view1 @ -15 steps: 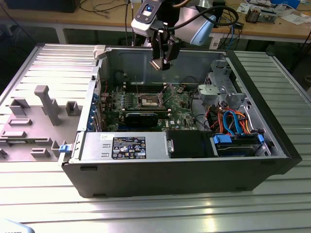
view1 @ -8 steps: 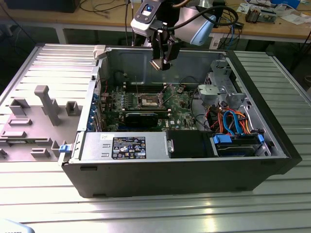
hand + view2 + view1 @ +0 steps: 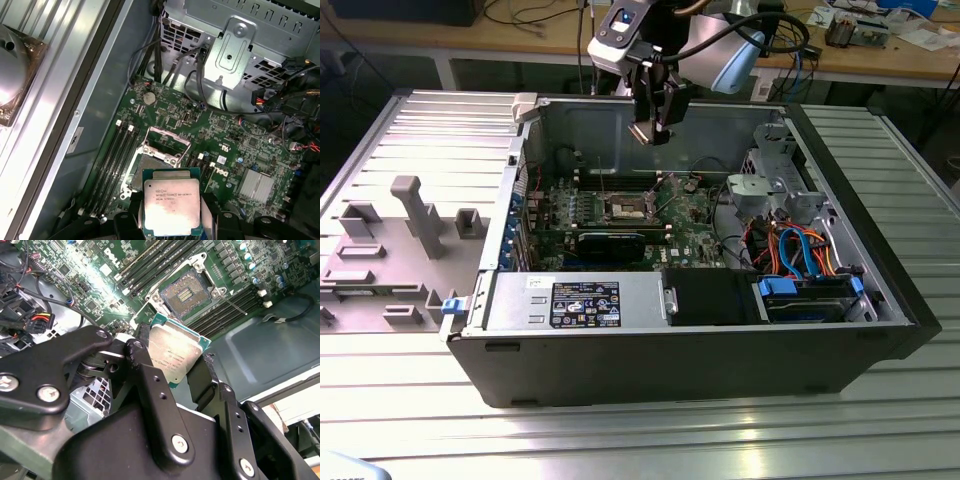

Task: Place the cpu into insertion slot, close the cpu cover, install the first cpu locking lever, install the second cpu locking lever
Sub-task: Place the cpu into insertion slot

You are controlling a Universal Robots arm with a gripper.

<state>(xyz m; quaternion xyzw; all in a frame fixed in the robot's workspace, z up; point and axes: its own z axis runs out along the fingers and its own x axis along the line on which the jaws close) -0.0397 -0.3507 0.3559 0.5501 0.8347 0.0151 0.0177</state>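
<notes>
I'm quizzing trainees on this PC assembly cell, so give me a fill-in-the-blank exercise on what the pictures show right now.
1. The cpu is clamped in the ____.
2. The insertion slot is ____, its contacts bare.
3. The circuit board around it is ____ in colour.
Missing words: gripper; empty; green.
</notes>
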